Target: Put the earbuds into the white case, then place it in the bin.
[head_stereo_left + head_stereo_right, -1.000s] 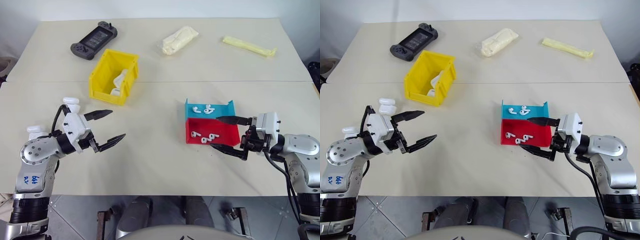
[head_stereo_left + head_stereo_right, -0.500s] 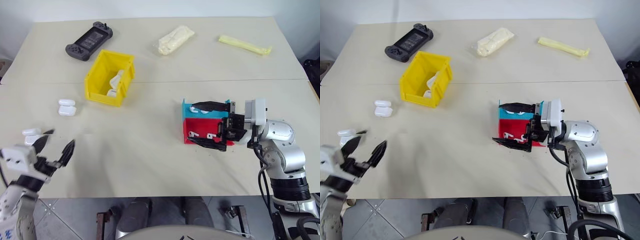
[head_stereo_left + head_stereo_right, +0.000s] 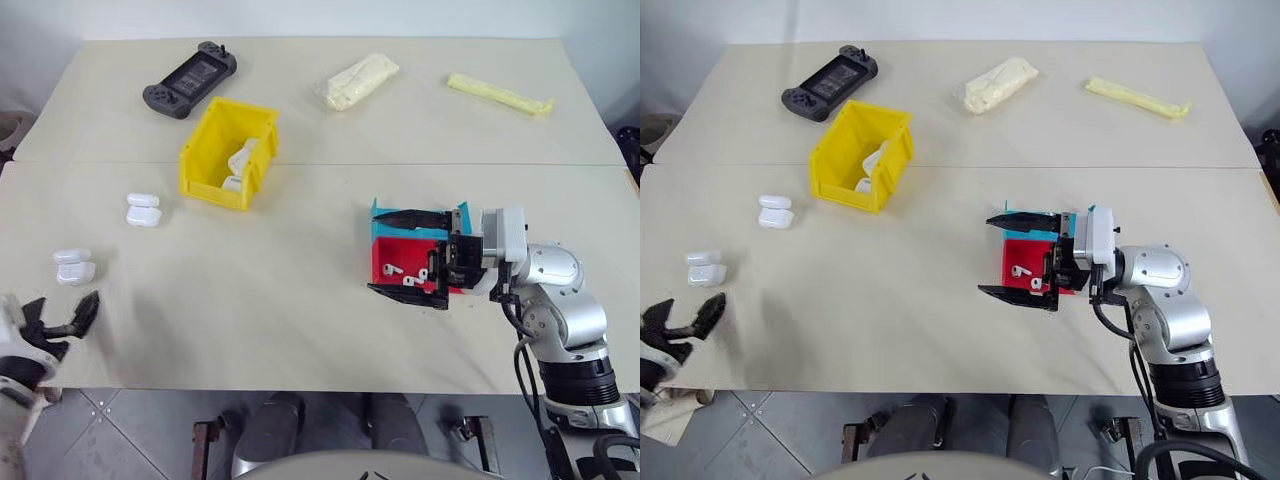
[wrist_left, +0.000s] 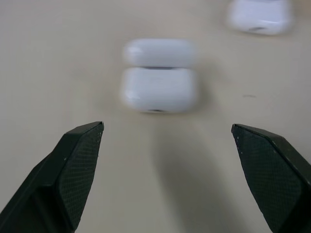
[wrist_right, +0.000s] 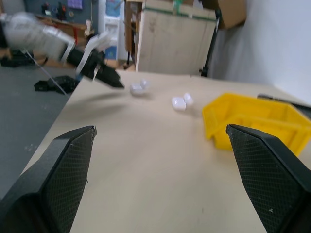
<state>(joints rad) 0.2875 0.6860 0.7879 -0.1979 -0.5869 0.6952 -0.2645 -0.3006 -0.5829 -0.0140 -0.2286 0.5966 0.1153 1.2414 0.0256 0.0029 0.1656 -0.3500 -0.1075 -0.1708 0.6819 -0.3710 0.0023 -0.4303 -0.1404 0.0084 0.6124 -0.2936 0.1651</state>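
Observation:
Two white cases lie open on the left of the table, one (image 3: 75, 267) near the front and one (image 3: 143, 210) farther back. My left gripper (image 3: 60, 315) is open at the front left corner, just short of the nearer case (image 4: 159, 87), which lies ahead between its fingers. Small white earbuds (image 3: 408, 282) lie in the red tray (image 3: 382, 275). My right gripper (image 3: 375, 250) is open and points left, with its fingers spanning the red and cyan trays. The yellow bin (image 3: 228, 152) stands at the back left with white things inside.
The cyan tray (image 3: 462, 216) sits right behind the red one, mostly covered by my right gripper. At the far side lie a black game controller (image 3: 189, 78), a pale yellow bag (image 3: 361, 80) and a yellow strip (image 3: 499, 93). The table's front edge runs just below my left gripper.
My left arm has swung back and to the left, from mid-table to the front left corner. My right gripper has moved left over the trays. Both stayed open.

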